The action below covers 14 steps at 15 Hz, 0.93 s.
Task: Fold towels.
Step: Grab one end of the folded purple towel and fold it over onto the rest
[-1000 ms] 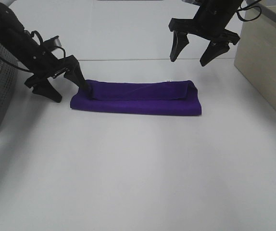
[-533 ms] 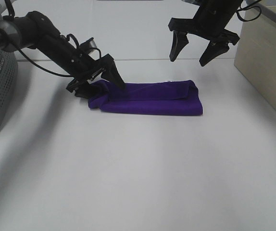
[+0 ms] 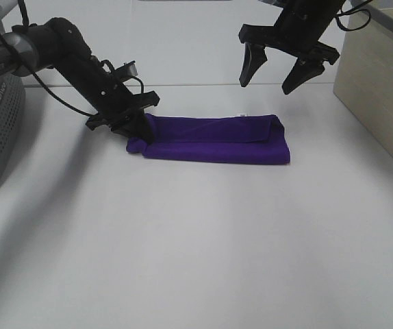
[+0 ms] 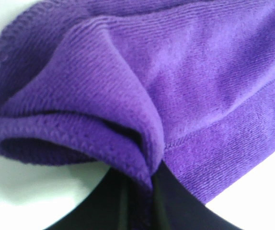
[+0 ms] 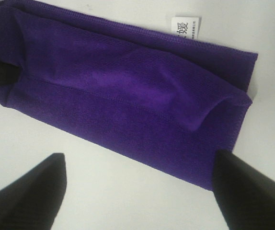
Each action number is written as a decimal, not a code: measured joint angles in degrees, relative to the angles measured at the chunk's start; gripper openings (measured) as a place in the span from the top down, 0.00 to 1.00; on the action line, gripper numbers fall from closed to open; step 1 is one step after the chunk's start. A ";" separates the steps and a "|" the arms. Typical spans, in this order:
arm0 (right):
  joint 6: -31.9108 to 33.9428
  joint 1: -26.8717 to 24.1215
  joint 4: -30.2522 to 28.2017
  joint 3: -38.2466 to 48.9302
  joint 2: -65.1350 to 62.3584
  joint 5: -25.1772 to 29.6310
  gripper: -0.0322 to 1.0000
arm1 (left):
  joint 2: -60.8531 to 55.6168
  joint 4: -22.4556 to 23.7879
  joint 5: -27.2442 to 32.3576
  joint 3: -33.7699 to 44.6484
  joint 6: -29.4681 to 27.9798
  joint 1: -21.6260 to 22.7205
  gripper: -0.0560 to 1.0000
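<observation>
The left wrist view shows the towel (image 4: 142,86) bunched, apparently pinched, in the left gripper (image 4: 140,194), while the right gripper (image 3: 265,86) hangs spread above it.

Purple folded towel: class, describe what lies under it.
The deep purple folded cloth towel rests on the white table; anything beneath is covered. The left hand pinches its bunched end.

High camera looks down across table (image 3: 196,260); wrist cameras close above towel (image 3: 217,140), shared by all.
</observation>
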 joint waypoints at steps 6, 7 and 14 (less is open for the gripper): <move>0.00 0.00 -1.26 0.00 -7.39 0.11 0.18 | -9.11 6.99 -0.34 -0.34 0.80 2.01 0.91; 0.00 0.00 -2.06 0.00 -8.65 0.17 0.18 | -9.28 6.70 -0.34 -0.34 0.92 1.72 0.91; 0.00 0.00 -2.52 0.00 -14.73 0.23 0.18 | -7.85 4.13 -5.67 -0.34 2.18 -10.31 0.91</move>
